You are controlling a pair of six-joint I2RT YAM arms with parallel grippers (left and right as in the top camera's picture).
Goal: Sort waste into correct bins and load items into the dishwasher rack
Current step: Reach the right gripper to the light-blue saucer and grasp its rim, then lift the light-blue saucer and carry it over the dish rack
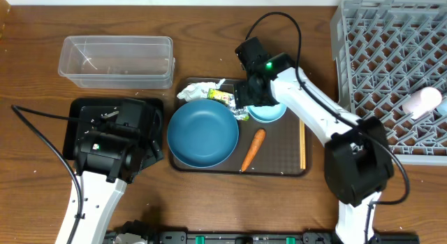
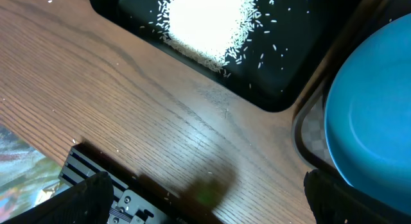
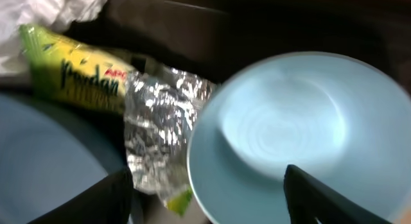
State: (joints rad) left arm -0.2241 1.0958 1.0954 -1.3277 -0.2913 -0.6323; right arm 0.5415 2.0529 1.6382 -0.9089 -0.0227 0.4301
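Note:
My right gripper (image 1: 249,98) (image 3: 205,201) is open low over the brown serving tray, its fingers on either side of the small light-blue bowl's (image 1: 269,112) (image 3: 289,134) near rim and the silver and green-yellow foil wrapper (image 1: 225,97) (image 3: 138,115). Crumpled white paper (image 1: 198,91) lies behind the wrapper. The large dark-blue bowl (image 1: 202,132) (image 2: 379,115), carrot (image 1: 253,149) and chopsticks (image 1: 302,142) are on the tray too. My left gripper (image 2: 205,198) is open and empty above bare table, beside the black tray (image 1: 72,122) (image 2: 302,51) that holds the rice heap (image 2: 205,22).
The clear tub (image 1: 116,59) stands at the back left. The grey dishwasher rack (image 1: 384,55) fills the right side, with a white-pinkish cup (image 1: 422,102) lying in it. The brown serving tray (image 1: 279,156) sits mid-table. The table's front edge is near my left gripper.

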